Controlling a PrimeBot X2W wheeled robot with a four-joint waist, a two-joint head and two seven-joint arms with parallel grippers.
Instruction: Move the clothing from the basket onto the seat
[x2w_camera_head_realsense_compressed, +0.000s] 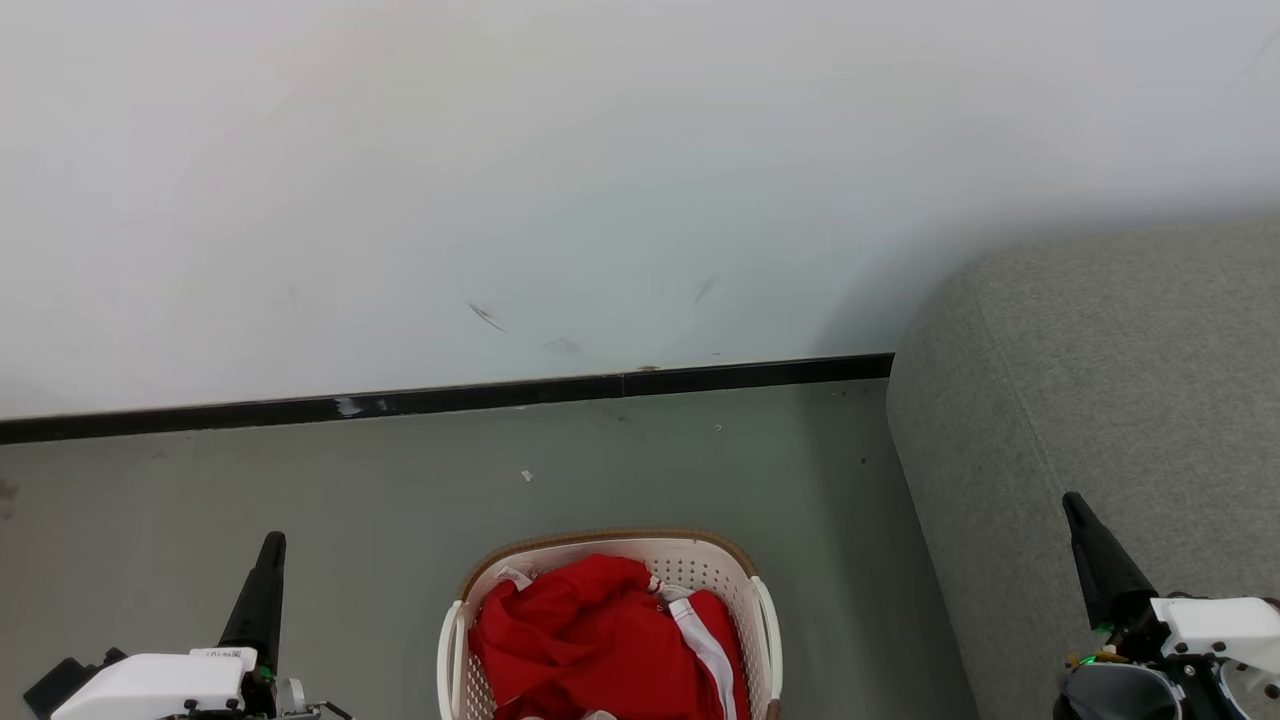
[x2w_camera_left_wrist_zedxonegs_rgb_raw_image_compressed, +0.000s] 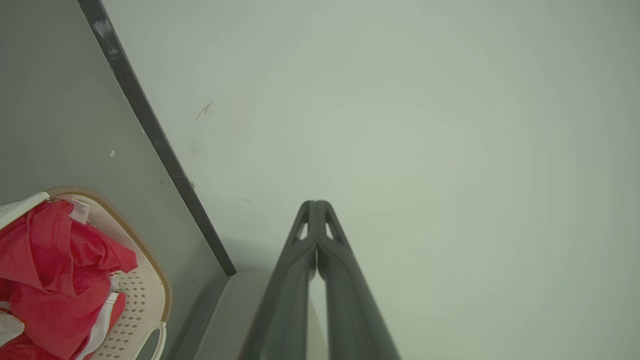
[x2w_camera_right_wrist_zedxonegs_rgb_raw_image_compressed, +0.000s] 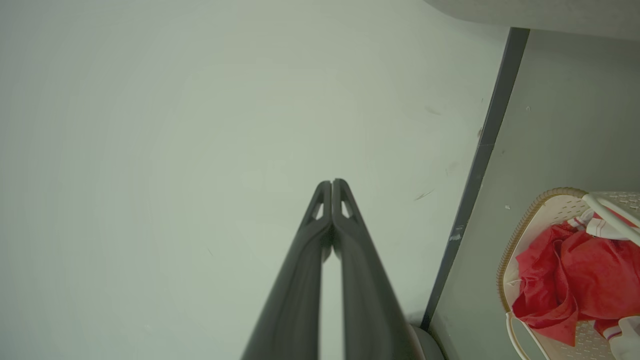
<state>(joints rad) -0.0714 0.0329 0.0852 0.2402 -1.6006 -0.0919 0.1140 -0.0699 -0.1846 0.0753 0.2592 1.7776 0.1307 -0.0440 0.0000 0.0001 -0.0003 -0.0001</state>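
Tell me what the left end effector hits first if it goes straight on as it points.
Probably the wall: the shut left end effector aims at it, to one side of the baseboard, with nothing between. How far off the wall stands is unclear.

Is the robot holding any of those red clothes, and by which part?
Nothing is held. The left gripper and right gripper are both shut and empty; the red clothes lie in the basket.

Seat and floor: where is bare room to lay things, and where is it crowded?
The seat is bare grey fabric from its rounded corner to the right gripper. The floor is open between the black skirting and the basket. Crowded: the basket, heaped with the clothing.
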